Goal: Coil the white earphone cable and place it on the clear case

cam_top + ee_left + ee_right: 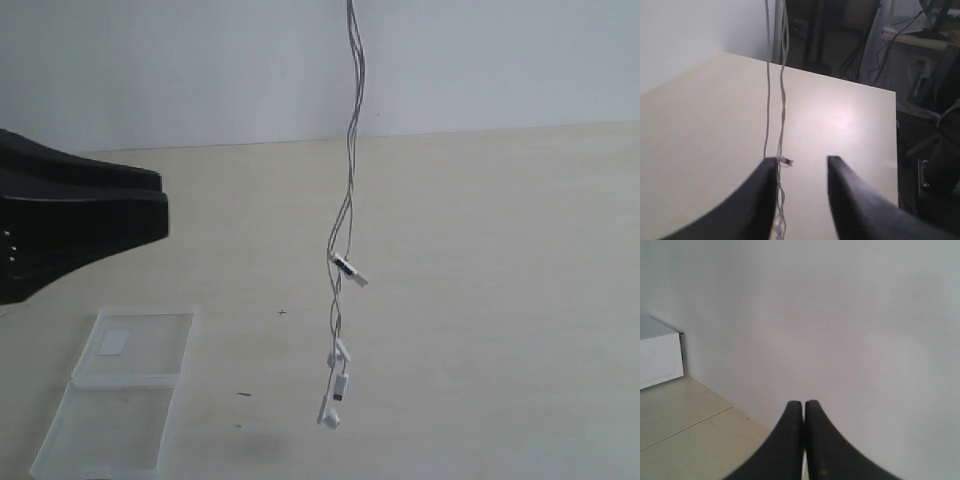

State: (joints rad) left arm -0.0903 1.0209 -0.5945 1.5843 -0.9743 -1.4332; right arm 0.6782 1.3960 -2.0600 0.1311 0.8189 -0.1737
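L gripper point(801, 161) jaws apart, cable point(345, 268) just outside one jaw, hanging mid-scene from above frame. R gripper point(803, 404) jaws together, nothing seen in them. Near left: case point(130, 395). Coil step; next prob needs L to pinch strands.

A: Any writing to read anywhere?
B: None. The clear case point(110, 430) carries a small white square label point(113, 344), but its face looks blank from here.
A: And the inline remote point(347, 268) on the white earphone cable point(352, 150)?
B: A dark mark on it, too small to make out.
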